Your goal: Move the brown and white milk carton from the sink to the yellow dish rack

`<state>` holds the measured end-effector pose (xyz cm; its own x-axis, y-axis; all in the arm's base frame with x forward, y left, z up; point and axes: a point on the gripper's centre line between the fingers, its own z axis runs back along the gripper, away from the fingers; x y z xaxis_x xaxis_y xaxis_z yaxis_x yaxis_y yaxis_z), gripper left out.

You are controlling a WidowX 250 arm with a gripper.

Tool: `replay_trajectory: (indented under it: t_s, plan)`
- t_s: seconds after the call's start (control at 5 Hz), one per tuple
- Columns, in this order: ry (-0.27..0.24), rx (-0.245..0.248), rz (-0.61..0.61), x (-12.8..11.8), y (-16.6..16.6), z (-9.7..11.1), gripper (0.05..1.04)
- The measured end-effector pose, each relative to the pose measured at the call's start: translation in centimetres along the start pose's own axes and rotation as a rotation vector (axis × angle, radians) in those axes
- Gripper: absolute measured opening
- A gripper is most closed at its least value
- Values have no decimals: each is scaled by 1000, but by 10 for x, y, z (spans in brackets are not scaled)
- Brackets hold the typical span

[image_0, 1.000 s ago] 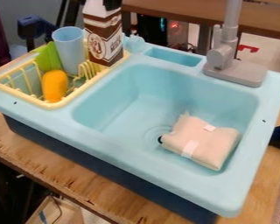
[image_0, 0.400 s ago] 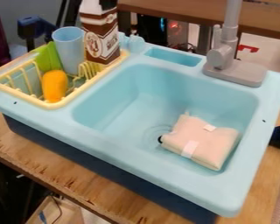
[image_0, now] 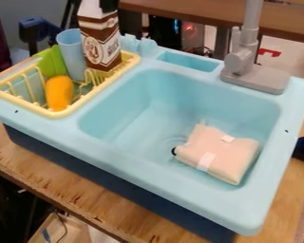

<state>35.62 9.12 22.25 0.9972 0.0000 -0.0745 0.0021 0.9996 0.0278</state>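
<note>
Camera view: gripper (image_0: 108, 5) clamped on top of brown-and-white carton (image_0: 102, 45), at yellow rack's (image_0: 55, 114) far end, right of blue cup (image_0: 70, 51).

The robot's black gripper (image_0: 108, 4) hung at the top edge of the camera view, left of the middle, where only a small, dark lower portion entered the frame. One black finger (image_0: 109, 8) showed there, pointing downward and roughly upright, its blunt end pressed against the near side of the load on which the gripper was closed. The opposite finger was hidden, and the wrist and the arm above lay beyond the frame, their pose unseen.
</note>
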Motion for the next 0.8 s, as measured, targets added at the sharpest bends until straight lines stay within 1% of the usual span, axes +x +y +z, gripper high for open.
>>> replay_trajectory:
  t_s: [0.4,0.6,0.8]
  plan:
    - [30,-19,-20,1,-3,-23,802]
    - [35,-28,-24,1,-4,-29,802]
    - [-24,-48,-49,2,-7,-30,802]
